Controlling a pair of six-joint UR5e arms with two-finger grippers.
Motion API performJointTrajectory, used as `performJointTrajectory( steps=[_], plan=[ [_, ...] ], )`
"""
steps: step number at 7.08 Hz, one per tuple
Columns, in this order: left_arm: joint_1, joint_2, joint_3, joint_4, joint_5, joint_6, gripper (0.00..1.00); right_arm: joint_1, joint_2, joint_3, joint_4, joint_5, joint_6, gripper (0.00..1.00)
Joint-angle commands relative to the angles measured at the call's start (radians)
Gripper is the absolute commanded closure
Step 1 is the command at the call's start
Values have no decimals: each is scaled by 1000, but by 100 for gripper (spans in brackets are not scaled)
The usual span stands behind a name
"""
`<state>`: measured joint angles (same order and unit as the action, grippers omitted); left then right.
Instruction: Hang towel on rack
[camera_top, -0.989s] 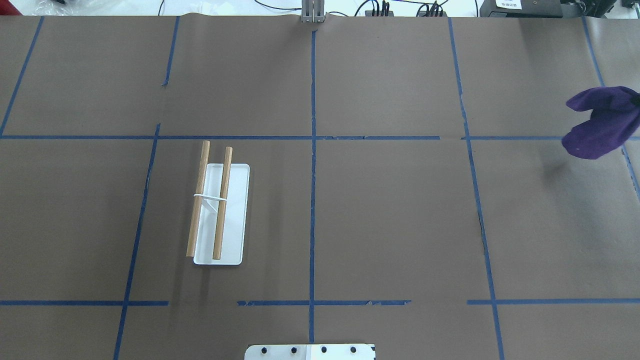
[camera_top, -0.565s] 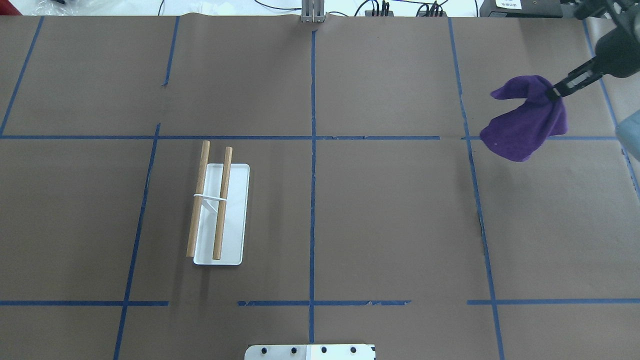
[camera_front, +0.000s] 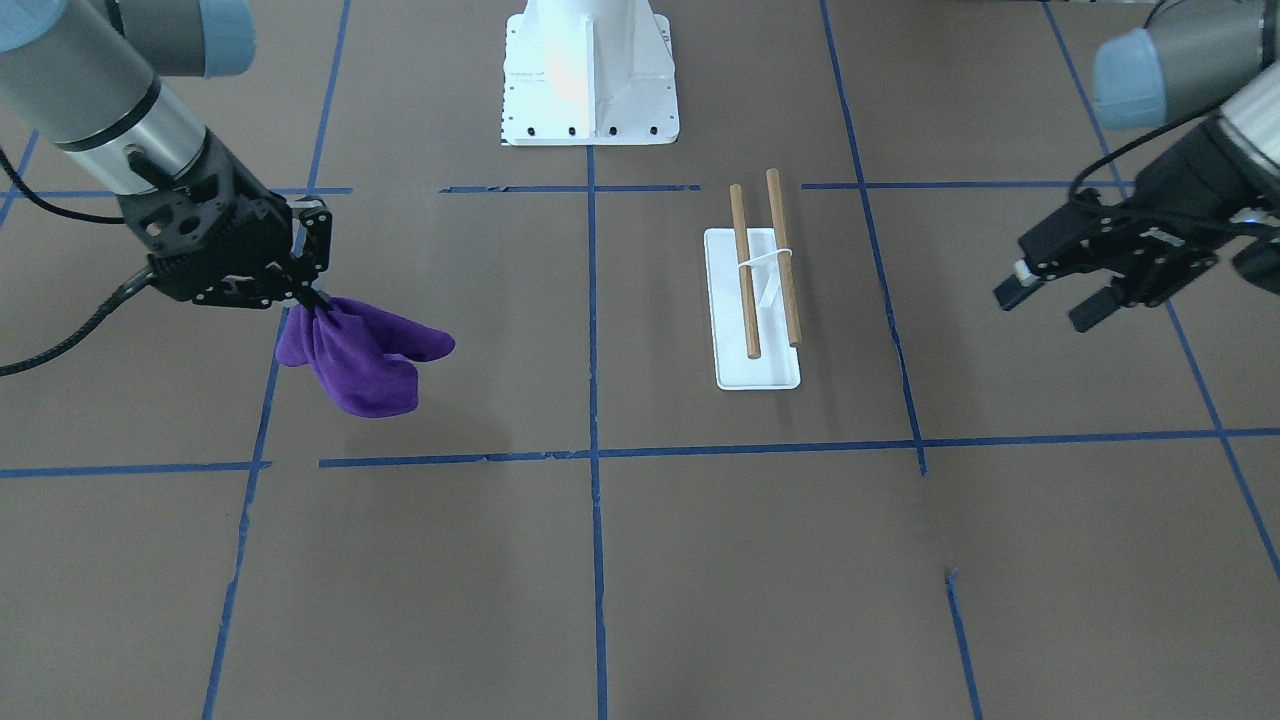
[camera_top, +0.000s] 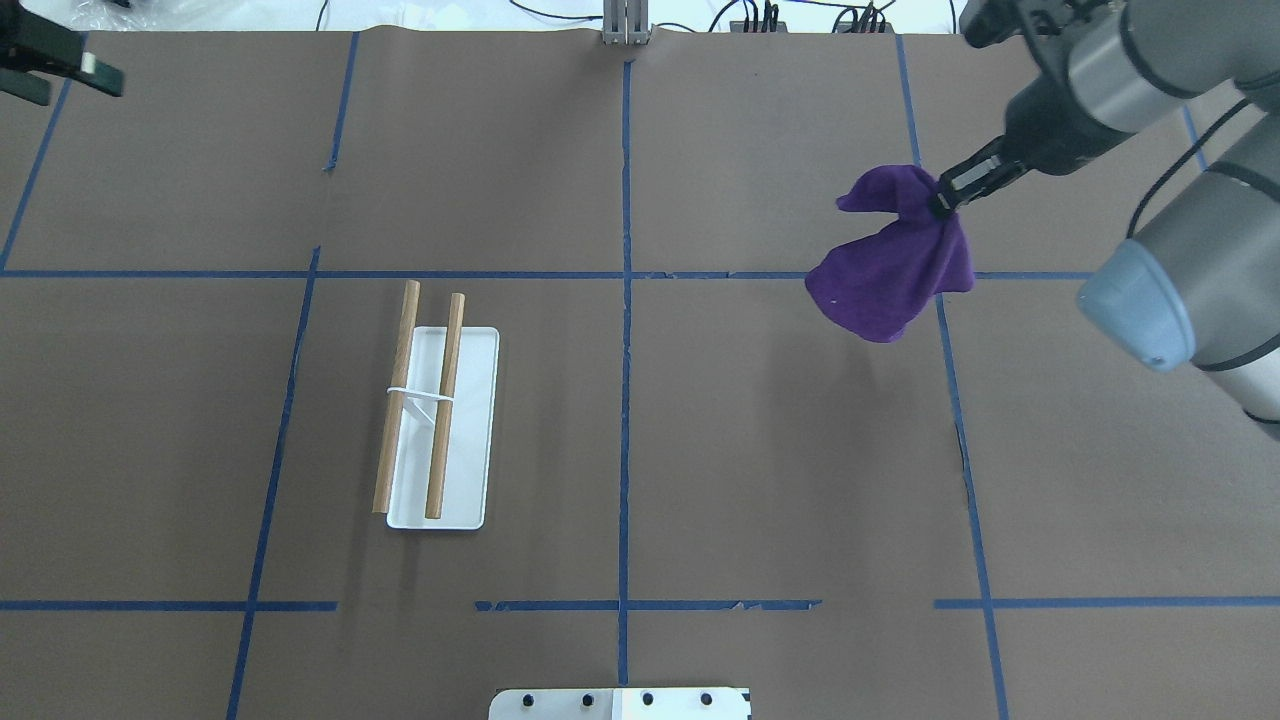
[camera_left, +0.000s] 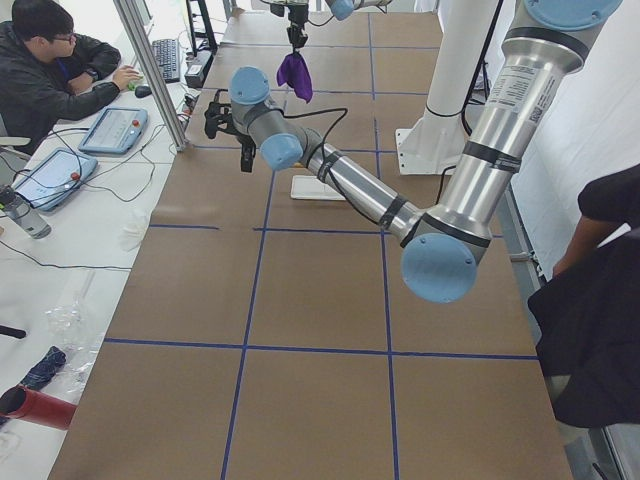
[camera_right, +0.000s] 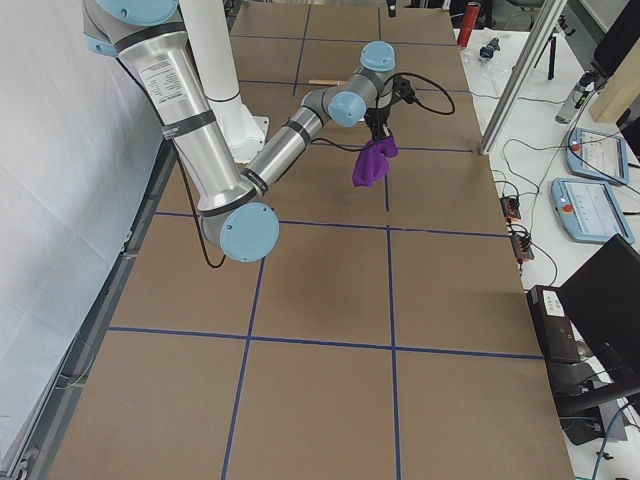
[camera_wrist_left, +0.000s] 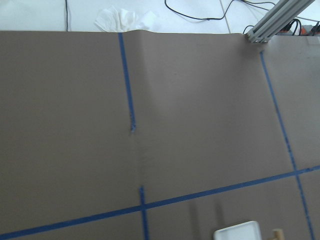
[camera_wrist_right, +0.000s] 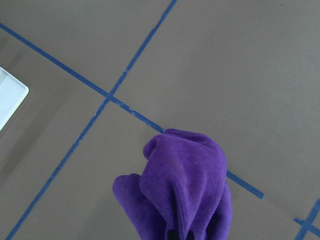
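The rack (camera_top: 470, 430) has a flat white base and two brown wooden rods (camera_top: 445, 400), and stands left of the table's middle; it also shows in the front view (camera_front: 760, 300). My right gripper (camera_top: 942, 200) is shut on a purple towel (camera_top: 890, 270) and holds it bunched and hanging above the table's far right part, well away from the rack. The front view shows the same grip (camera_front: 305, 295) and towel (camera_front: 365, 355). The right wrist view shows the towel (camera_wrist_right: 185, 195) and a corner of the rack's base (camera_wrist_right: 10, 97). My left gripper (camera_front: 1045, 305) is open and empty, far left of the rack.
The white robot pedestal (camera_front: 590, 70) stands at the table's near edge. Blue tape lines (camera_top: 625, 300) cross the brown table cover. An operator (camera_left: 50, 70) sits at a side desk beyond the far edge. An aluminium post (camera_top: 626, 25) stands at the far edge.
My right arm has carried the towel leftward from the table's right edge toward the middle. My left gripper has come into the overhead view at the top left corner.
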<state>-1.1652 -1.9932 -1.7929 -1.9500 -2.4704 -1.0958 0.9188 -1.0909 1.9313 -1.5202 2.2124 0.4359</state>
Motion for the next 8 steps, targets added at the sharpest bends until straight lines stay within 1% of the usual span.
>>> performJointTrajectory(
  steps=[1,2,3,4,5,6,8],
  plan=[
    [129,-116,17,-3,7,-360,0,-125,96,27,3,-144,7,100],
    [165,-124,20,-21,22,-427,0,-230,112,78,3,-262,7,100],
    [221,-139,20,-24,92,-509,7,-271,117,118,5,-320,9,100],
    [280,-169,29,-24,150,-621,15,-328,137,147,5,-430,7,100],
    [301,-193,44,-24,159,-691,17,-409,152,155,5,-557,7,100],
    [312,-197,47,-24,159,-726,17,-429,160,153,5,-588,7,100],
    [352,-226,46,-26,159,-826,17,-429,171,152,5,-596,9,100]
  ],
)
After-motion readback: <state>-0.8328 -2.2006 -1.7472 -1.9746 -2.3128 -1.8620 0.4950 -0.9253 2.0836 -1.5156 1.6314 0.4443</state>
